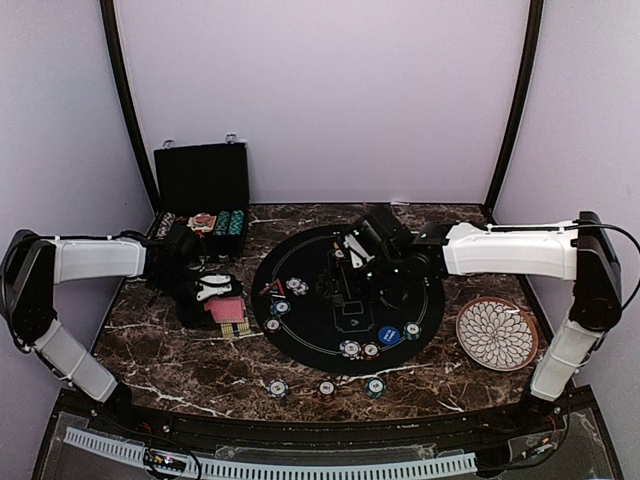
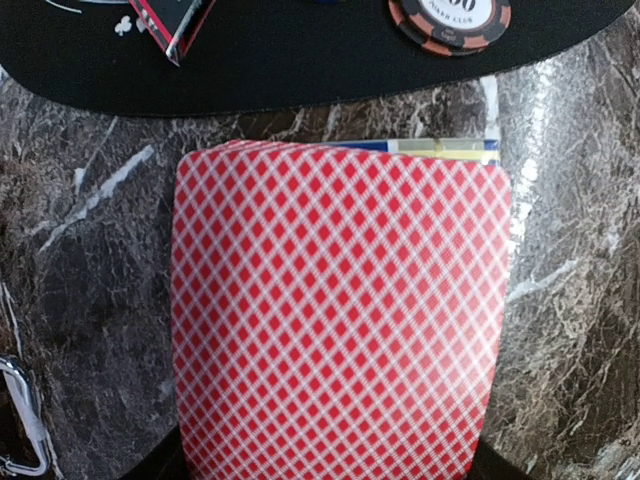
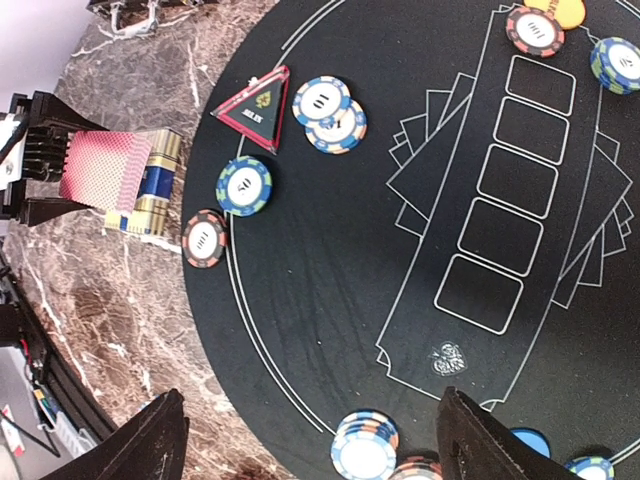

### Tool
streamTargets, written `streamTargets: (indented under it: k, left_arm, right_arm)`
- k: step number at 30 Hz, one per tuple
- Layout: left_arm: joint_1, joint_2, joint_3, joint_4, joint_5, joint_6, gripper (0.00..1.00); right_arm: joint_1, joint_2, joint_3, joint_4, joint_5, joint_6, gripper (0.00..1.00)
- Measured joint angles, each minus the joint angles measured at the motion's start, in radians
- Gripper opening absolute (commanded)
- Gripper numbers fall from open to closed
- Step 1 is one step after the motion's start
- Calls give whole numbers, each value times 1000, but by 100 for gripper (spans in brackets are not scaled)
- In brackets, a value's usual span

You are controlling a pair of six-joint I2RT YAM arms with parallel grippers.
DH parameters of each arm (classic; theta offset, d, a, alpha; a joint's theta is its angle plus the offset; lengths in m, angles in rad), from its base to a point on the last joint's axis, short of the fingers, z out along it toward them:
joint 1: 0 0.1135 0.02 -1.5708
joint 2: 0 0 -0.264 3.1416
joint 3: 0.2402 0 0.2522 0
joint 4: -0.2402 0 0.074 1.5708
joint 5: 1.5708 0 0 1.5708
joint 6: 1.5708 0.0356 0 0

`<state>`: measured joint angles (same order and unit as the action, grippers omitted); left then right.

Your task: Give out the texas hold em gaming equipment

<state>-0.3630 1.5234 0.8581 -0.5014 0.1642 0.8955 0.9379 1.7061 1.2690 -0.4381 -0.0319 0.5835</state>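
Observation:
My left gripper [image 1: 213, 296] is shut on red-backed playing cards [image 2: 340, 310], held low over a blue and gold card box [image 2: 440, 147] beside the black round mat [image 1: 320, 330]. The cards hide its fingers in the left wrist view. My right gripper [image 3: 320, 445] is open and empty above the mat's middle [image 1: 350, 280]. On the mat lie the red-edged triangle marker [image 3: 258, 108], two overlapping chips [image 3: 330, 112], a blue chip [image 3: 244, 186], a red chip [image 3: 205, 238], a chip stack [image 3: 363, 450], a blue disc button [image 1: 389, 335] and an orange disc button [image 3: 555, 10].
The open black case [image 1: 202, 185] with teal chips stands at the back left. The white petal-patterned plate [image 1: 497, 332] lies right of the mat. Three chips [image 1: 327, 387] lie on the marble in front of the mat. The raised table rim runs along the near edge.

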Motion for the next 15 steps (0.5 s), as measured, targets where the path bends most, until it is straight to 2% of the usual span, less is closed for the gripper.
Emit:
streamTargets:
  k: [8,15]
  left_arm:
    - [-10,-77,79,-101,58,-38,0]
    - [-66,-100,188,-188,114,-96,0]
  right_arm:
    - [-29,0,-5,80,-108,32,86]
    - [-33,33,1,207,-266,107,89]
